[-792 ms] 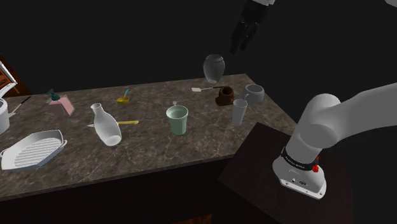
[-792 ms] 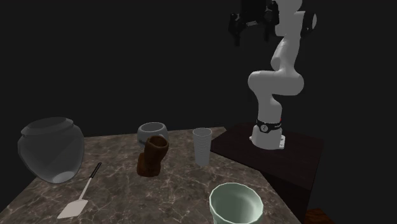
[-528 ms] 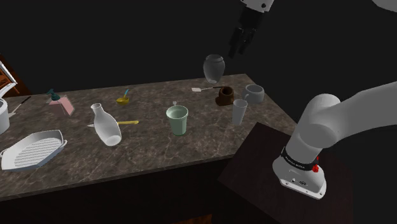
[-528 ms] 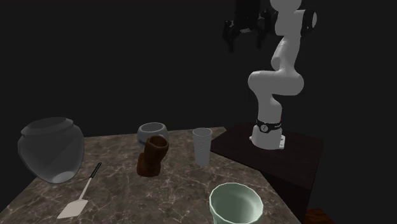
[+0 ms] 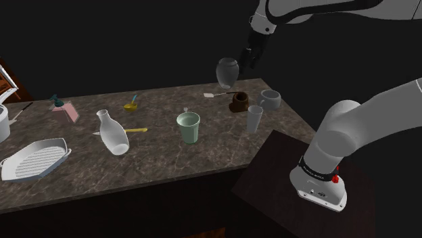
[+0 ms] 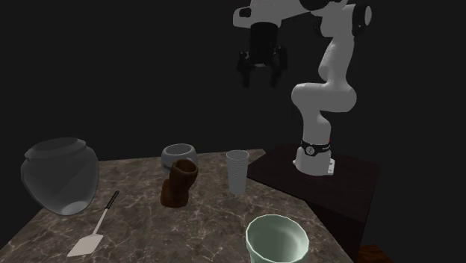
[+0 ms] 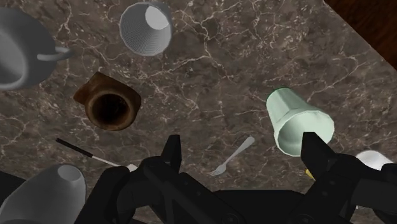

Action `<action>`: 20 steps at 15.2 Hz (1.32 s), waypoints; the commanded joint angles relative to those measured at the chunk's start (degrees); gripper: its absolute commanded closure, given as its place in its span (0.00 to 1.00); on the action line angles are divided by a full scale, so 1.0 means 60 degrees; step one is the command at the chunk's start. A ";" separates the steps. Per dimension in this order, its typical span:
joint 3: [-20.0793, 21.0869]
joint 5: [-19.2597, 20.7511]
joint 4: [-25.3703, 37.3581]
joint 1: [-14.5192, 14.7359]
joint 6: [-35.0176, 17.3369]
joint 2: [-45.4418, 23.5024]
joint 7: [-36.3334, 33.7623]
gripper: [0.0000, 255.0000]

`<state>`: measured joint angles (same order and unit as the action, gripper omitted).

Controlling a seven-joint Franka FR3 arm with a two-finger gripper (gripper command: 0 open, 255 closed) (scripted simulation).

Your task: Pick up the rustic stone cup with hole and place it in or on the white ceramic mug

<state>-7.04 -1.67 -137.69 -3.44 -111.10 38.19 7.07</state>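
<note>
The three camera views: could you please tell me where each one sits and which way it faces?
Shoulder view: beside and slightly behind the stand, looking down over the marbled counter; white arm at lower right, gripper high above.
Second exterior view: low at the counter's opposite end, facing the arm; arm and stand show.
Wrist view: on the hand, looking down at the counter; two black fingers, apart.
Shared: all three show the brown cup beside the pale mug.

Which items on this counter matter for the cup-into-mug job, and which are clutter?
Job: brown rough-sided cup, white handled mug, open black gripper.
Clutter: ribbed grey tumbler, pale green cup, round grey jar, white spatula, small fork.
</note>
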 commanded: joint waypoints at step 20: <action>-0.1773 0.0449 0.0567 -0.0953 -0.4811 -0.5843 0.1596 0.00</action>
<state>-17.08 1.59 -135.39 -8.90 -138.51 5.81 15.75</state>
